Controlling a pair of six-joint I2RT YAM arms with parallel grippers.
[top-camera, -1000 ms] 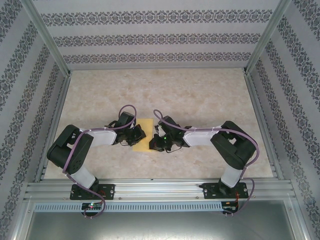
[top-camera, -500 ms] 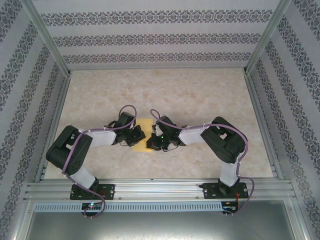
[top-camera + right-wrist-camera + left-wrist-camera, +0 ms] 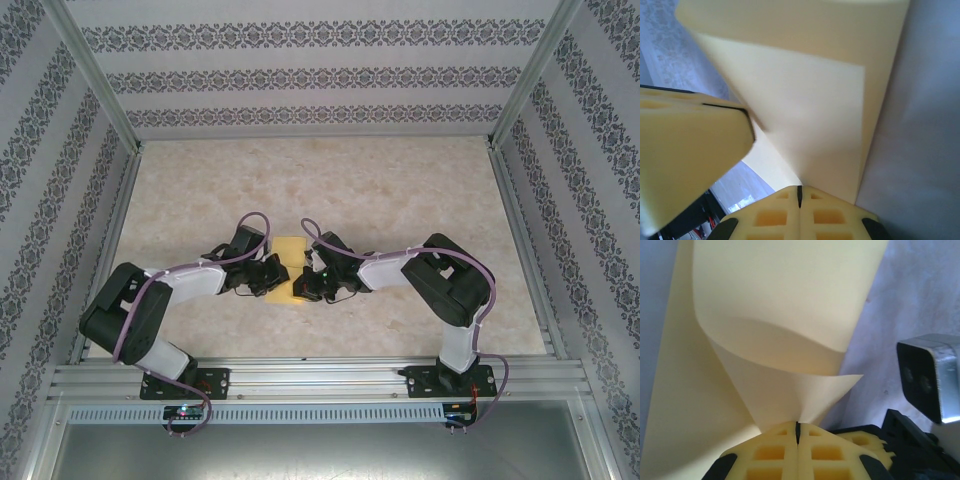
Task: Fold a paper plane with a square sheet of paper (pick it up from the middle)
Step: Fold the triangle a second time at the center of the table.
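The square sheet of paper [image 3: 290, 252] is plain yellow and lies partly folded on the table between my two grippers. In the left wrist view a flap of the sheet [image 3: 775, 315] curls up, and its corner runs down into my left gripper [image 3: 797, 426], which is shut on it. My right gripper [image 3: 800, 189] is shut on a raised fold of the sheet [image 3: 810, 110]. From above, the left gripper [image 3: 273, 272] and right gripper [image 3: 307, 283] face each other across the paper, very close together. The paper plane is not yet made.
The marble-patterned table [image 3: 400, 190] is walled by patterned panels on three sides, with a metal rail [image 3: 320, 378] along the near edge. The right wrist's camera housing [image 3: 927, 375] sits just to the right of my left gripper. A left finger [image 3: 690, 150] shows beside my right gripper.
The right arm's elbow swung inward to the left, then the left arm's elbow dropped down and left. Both grippers stayed shut at the paper.
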